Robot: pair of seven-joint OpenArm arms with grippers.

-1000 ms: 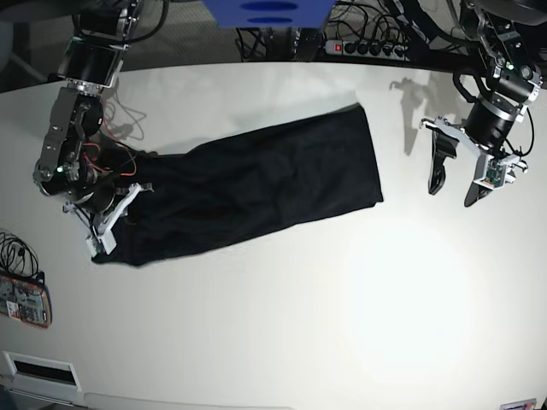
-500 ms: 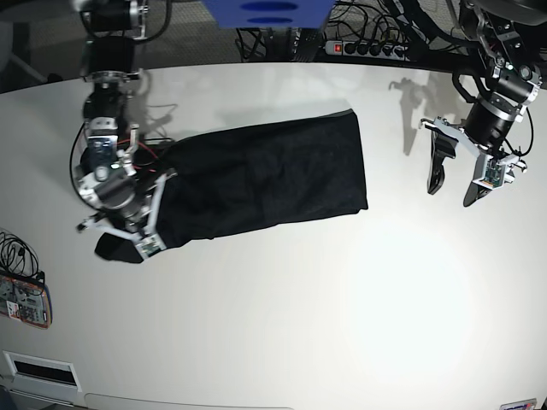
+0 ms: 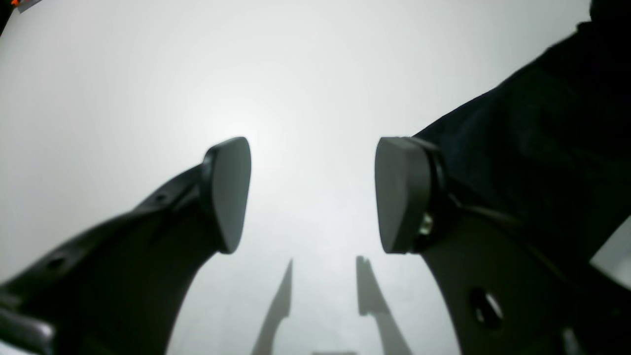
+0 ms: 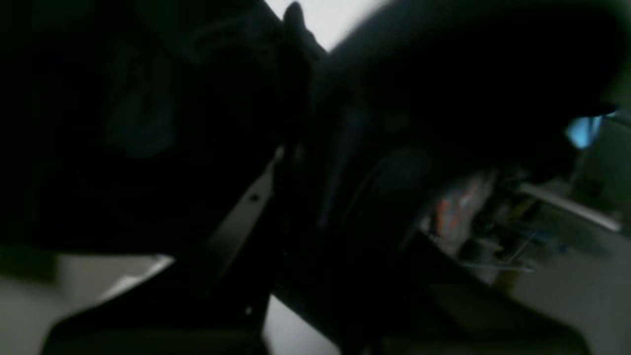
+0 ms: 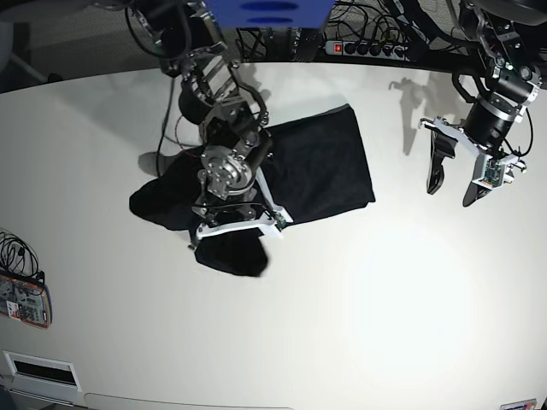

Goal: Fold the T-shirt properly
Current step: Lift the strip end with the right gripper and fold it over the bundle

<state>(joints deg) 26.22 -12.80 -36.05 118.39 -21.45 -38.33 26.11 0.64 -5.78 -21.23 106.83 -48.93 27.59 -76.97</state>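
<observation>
Right gripper (image 5: 235,229) clenches the black T-shirt (image 5: 325,166) (mid-frame, bunched); left gripper (image 5: 457,181) hangs released at right over the white table (image 5: 359,325).

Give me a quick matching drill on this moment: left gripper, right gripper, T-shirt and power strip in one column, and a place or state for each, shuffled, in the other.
Things:
1. left gripper
2. right gripper
3. T-shirt
4. power strip

Places or states:
A. black cloth, partly bunched mid-table
B. beyond the table's far edge, among cables
C. open, empty, over bare table beside the shirt
D. shut on cloth, above the shirt

Pairs: 1-C, 2-D, 3-A, 4-B
</observation>
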